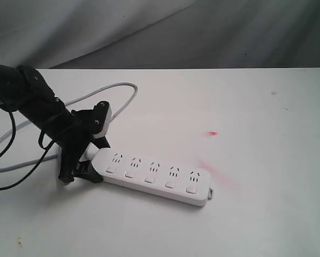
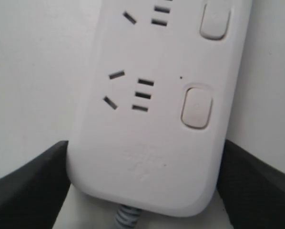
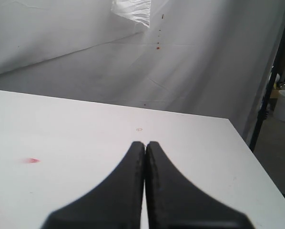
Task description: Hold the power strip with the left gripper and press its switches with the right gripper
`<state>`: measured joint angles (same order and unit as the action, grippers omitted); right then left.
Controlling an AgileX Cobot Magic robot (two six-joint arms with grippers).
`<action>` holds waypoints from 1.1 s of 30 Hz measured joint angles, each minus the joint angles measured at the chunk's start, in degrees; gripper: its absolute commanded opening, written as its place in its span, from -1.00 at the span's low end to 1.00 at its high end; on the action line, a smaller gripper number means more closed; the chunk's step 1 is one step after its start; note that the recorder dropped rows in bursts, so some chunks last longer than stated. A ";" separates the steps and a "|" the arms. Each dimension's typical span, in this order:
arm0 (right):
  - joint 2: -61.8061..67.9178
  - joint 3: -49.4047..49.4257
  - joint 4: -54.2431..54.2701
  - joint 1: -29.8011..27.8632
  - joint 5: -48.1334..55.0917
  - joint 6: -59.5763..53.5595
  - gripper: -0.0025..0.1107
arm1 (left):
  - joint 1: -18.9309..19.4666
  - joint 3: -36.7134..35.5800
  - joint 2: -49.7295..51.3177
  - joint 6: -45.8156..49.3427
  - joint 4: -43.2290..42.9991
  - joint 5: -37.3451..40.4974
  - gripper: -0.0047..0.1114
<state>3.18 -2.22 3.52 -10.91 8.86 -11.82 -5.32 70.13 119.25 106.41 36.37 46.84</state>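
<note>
The white power strip point(image 1: 154, 176) lies flat on the white table, slanting down to the right, with five sockets in a row. Its five switches point(image 1: 149, 179) run along the near side; two of them point(image 2: 197, 107) show in the left wrist view. The grey cord point(image 1: 122, 88) loops away behind it. My left gripper point(image 1: 93, 163) is shut on the strip's cord end, a black finger point(image 2: 33, 191) pressed against each long side of the power strip point(image 2: 147, 143). The right gripper point(image 3: 145, 144) is shut with nothing in it, over bare table, and is out of the exterior view.
Red smears point(image 1: 216, 171) and a red spot point(image 1: 212, 133) mark the table right of the strip. Loose black cables point(image 1: 13, 160) hang off the left arm. Grey cloth backs the table. A black stand point(image 3: 269, 86) and white bucket point(image 3: 284, 105) stand beyond the table's edge.
</note>
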 measured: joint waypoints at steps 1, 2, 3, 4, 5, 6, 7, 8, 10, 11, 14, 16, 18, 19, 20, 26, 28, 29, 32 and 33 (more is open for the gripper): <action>0.00 0.00 0.00 0.00 0.00 0.00 -0.96 | 0.00 0.00 0.00 -0.24 0.00 0.00 0.34; 0.00 0.00 0.00 0.00 0.00 0.00 -0.96 | 0.00 0.00 0.00 -0.38 0.00 0.00 0.34; 0.00 0.00 0.00 0.00 0.00 0.00 -0.96 | 0.00 0.00 0.00 -0.54 0.00 0.00 0.34; 0.00 0.00 0.00 0.00 0.00 0.00 -0.96 | 0.00 0.00 0.00 -0.90 0.00 0.00 0.34; 0.00 0.00 0.00 0.00 0.00 0.00 -0.96 | 0.00 0.00 0.00 -1.14 0.00 0.00 0.34; 0.00 0.00 0.00 0.00 0.00 0.00 -0.96 | 0.00 0.00 0.00 -1.44 0.00 -0.10 0.34; 0.00 0.00 0.00 0.00 0.00 0.00 -0.96 | 0.00 0.00 0.00 -1.49 0.00 -0.10 0.34; 0.00 0.00 0.00 0.00 0.00 0.00 -0.96 | 0.00 0.00 0.00 -1.54 0.00 -0.10 0.34; 0.00 0.00 0.00 0.00 0.00 0.00 -0.96 | 0.00 0.00 0.00 -1.63 0.00 -0.10 0.34; 0.00 0.00 0.00 0.00 0.00 0.00 -0.96 | 0.00 0.00 0.00 -1.68 0.00 -0.10 0.34; 0.00 0.00 0.00 0.00 0.00 0.00 -0.96 | 0.00 0.00 0.00 -1.77 0.00 -0.10 0.34; 0.00 0.00 0.00 0.00 0.00 0.00 -0.96 | 0.00 0.00 0.00 -1.81 0.00 -0.10 0.34; 0.00 0.00 0.00 0.00 0.00 0.00 -0.96 | 0.00 0.00 0.00 -1.92 0.00 -0.10 0.34; 0.00 0.00 0.00 0.00 0.00 0.00 -0.96 | 0.00 0.00 0.00 -1.91 0.00 -0.10 0.34; 0.00 0.00 0.00 0.00 0.00 0.00 -0.96 | 0.00 0.00 0.00 -2.21 0.00 -0.10 0.34; 0.00 0.00 0.00 0.00 0.00 0.00 -0.96 | 0.00 0.00 0.00 -4.50 0.13 -0.53 0.34; 0.00 0.00 0.00 0.00 0.00 0.00 -0.96 | 0.00 0.00 0.00 -4.74 0.13 -0.66 0.34; 0.00 0.00 0.00 0.00 0.00 0.00 -0.96 | 0.00 0.00 0.00 -4.73 0.13 -0.66 0.34; 0.00 0.00 0.00 0.00 0.00 0.00 -0.96 | 0.00 0.00 0.00 -4.86 0.13 -0.78 0.34; 0.00 0.00 0.00 0.00 0.00 0.00 -0.96 | 0.00 0.00 0.00 -5.01 0.13 -0.91 0.34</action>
<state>3.18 -2.22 3.52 -10.91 8.86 -11.82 -5.32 70.13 119.25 101.40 36.50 45.93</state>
